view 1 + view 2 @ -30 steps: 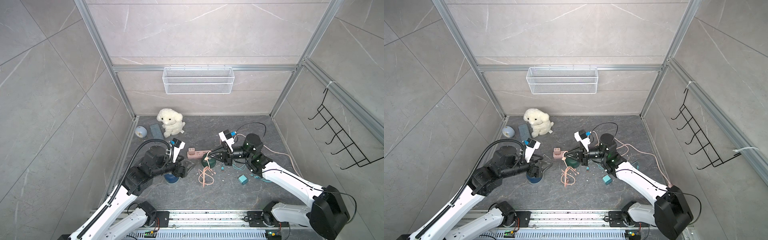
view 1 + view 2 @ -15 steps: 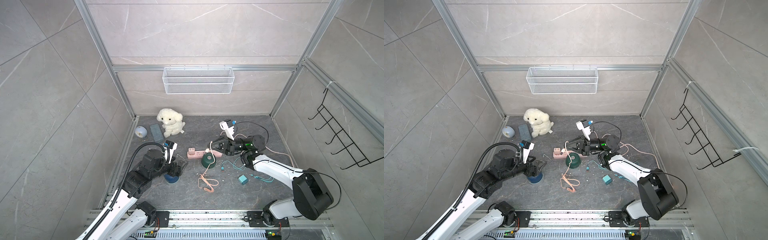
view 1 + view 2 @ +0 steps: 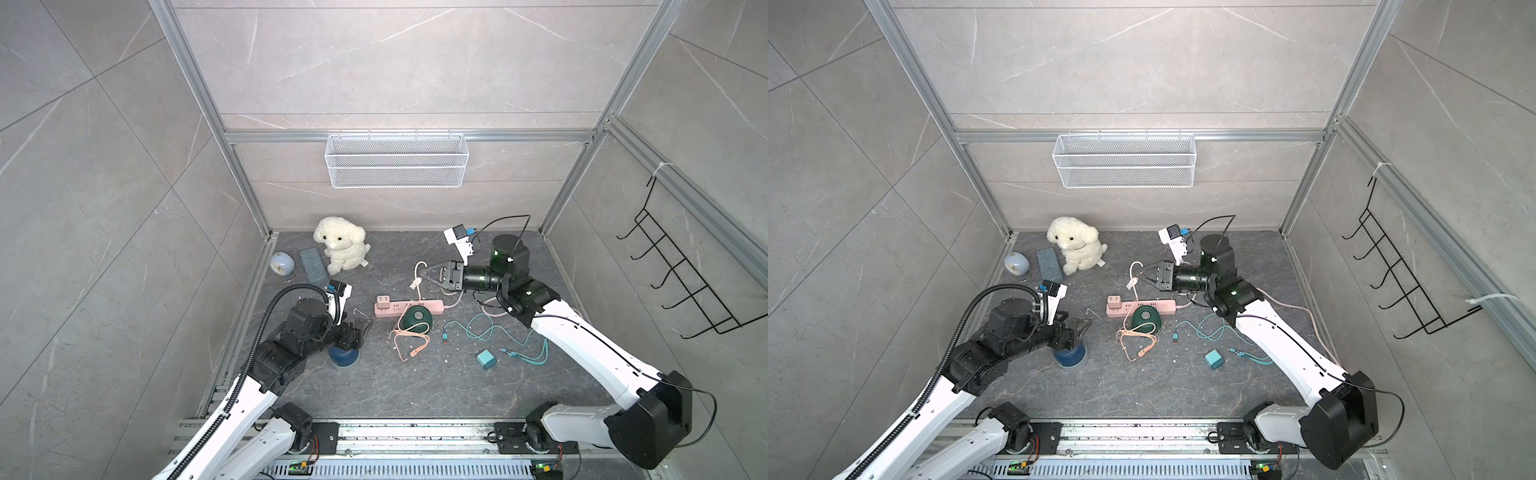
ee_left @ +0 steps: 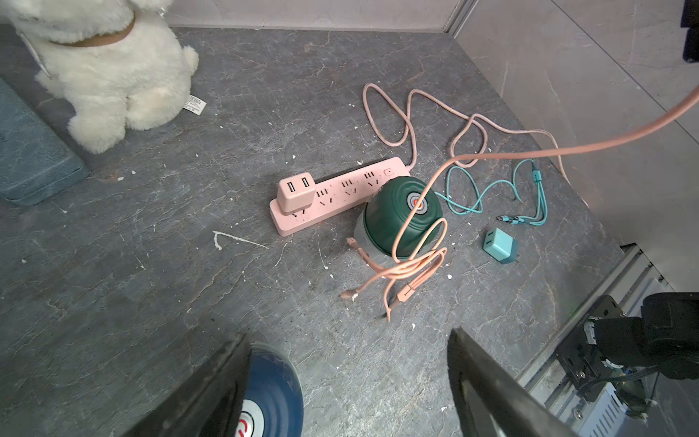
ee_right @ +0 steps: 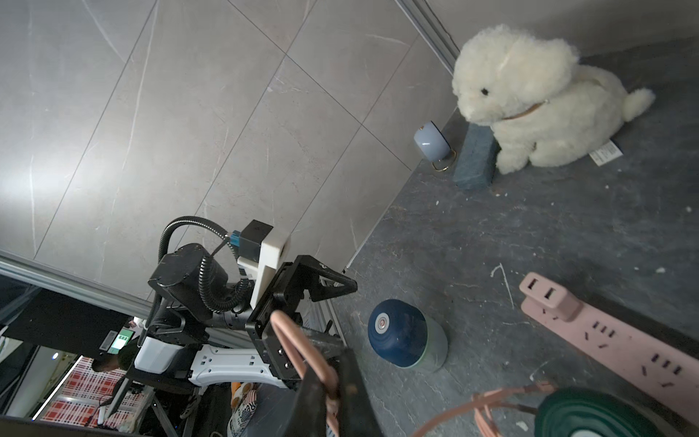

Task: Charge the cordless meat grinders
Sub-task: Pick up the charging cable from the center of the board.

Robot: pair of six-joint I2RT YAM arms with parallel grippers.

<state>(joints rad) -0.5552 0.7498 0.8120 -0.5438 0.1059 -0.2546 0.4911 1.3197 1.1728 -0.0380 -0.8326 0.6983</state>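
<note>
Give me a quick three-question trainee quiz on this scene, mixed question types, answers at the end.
1. True or false: the left gripper is shut on the dark navy dome-shaped grinder.
2. What does the right gripper hold? A: thin pink cable; B: thin teal cable; C: small teal plug cube.
3. Which grinder does that cable drape over?
Key: 1 false, its jaws stand open; 2 A; 3 the dark green dome-shaped grinder.

The navy grinder is seen beneath the left claw; the green grinder, looped with pink cable, near the right claw.
</note>
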